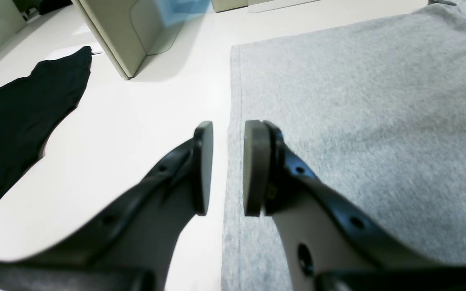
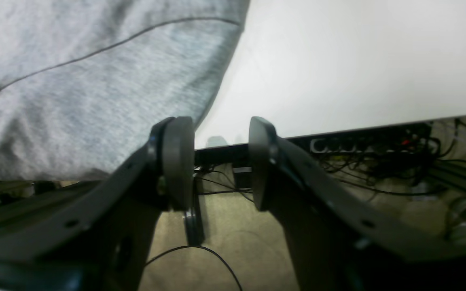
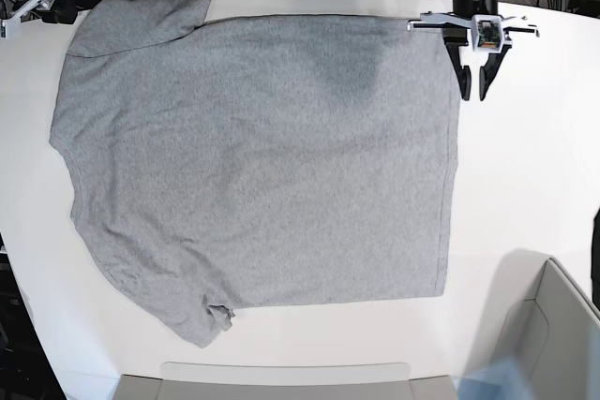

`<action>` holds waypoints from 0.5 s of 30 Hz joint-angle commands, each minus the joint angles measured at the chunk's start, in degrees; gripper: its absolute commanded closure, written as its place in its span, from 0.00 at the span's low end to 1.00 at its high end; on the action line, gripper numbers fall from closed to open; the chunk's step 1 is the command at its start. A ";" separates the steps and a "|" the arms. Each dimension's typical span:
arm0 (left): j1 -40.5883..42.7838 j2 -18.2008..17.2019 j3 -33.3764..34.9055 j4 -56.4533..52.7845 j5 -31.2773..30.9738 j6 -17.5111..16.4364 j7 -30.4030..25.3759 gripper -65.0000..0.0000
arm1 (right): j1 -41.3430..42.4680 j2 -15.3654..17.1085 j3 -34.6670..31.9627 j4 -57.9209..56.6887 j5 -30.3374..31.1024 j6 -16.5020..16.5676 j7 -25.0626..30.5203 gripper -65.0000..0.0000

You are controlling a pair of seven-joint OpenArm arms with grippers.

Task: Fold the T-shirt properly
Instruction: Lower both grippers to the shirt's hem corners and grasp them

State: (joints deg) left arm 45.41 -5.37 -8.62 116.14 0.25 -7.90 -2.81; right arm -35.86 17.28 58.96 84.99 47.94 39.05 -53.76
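Observation:
The heather-grey T-shirt [image 3: 253, 166] lies spread flat on the white table, plain side up, with no lettering showing. Its sleeves are at the left and its hem at the right. My left gripper [image 3: 473, 93] is open and empty at the shirt's far hem corner. In the left wrist view the left gripper [image 1: 228, 131] straddles the hem edge of the T-shirt [image 1: 358, 101]. My right gripper [image 2: 219, 125] is open and empty at the table's far edge, beside the sleeve of the T-shirt [image 2: 75, 101]. In the base view only part of the right gripper [image 3: 28, 2] shows.
A beige bin [image 3: 548, 334] stands at the near right corner and also shows in the left wrist view [image 1: 115, 36]. A black cloth [image 1: 14, 121] lies right of it. A beige tray [image 3: 281, 381] sits at the near edge. Cables [image 2: 378, 161] hang behind the far table edge.

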 commanded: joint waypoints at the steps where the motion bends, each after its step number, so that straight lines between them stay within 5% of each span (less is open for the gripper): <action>1: 0.35 -0.22 -0.21 0.92 0.14 0.30 -1.37 0.78 | 0.47 1.05 -0.72 -0.02 -0.08 0.95 0.79 0.65; 15: 0.44 -0.22 -0.30 0.92 0.14 0.30 -1.37 0.78 | 3.02 -1.06 -9.68 -6.09 -4.12 0.95 4.31 0.65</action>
State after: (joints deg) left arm 45.43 -5.41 -8.69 116.14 0.23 -7.77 -2.85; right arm -31.64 16.49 49.74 79.18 47.27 39.09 -45.56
